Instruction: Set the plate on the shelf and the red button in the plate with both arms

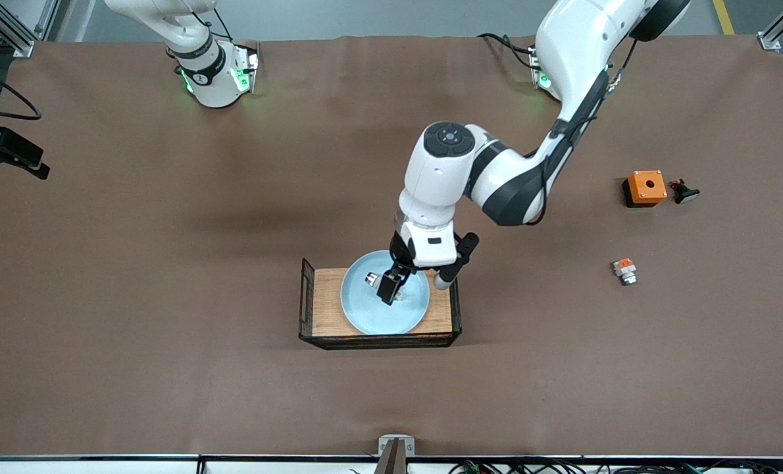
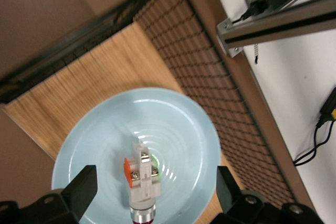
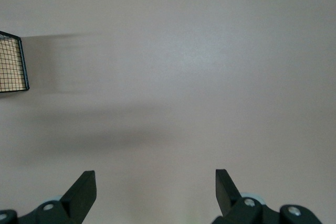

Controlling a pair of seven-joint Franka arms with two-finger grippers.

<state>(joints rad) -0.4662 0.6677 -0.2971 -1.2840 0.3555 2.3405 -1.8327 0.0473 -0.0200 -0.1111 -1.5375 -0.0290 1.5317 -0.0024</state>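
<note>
The pale light-blue plate [image 1: 378,317] lies on a wooden tray with black wire-mesh walls [image 1: 322,309]. The red button [image 1: 372,279] lies on the plate near its middle. In the left wrist view the plate [image 2: 173,119] fills the middle, and the button [image 2: 143,174] shows a whitish-grey body, green and orange bits, a metal collar and a red cap. My left gripper [image 1: 412,284] hangs just over the plate, open [image 2: 155,187], its fingers well apart from the button on either side. My right gripper [image 3: 155,182] is open over bare table with nothing between its fingers.
Toward the left arm's end of the table stand an orange box with a hole [image 1: 646,187] and a small dark part [image 1: 684,191] beside it. A small white part with an orange top [image 1: 625,270] lies nearer the front camera. A tray corner [image 3: 11,64] shows in the right wrist view.
</note>
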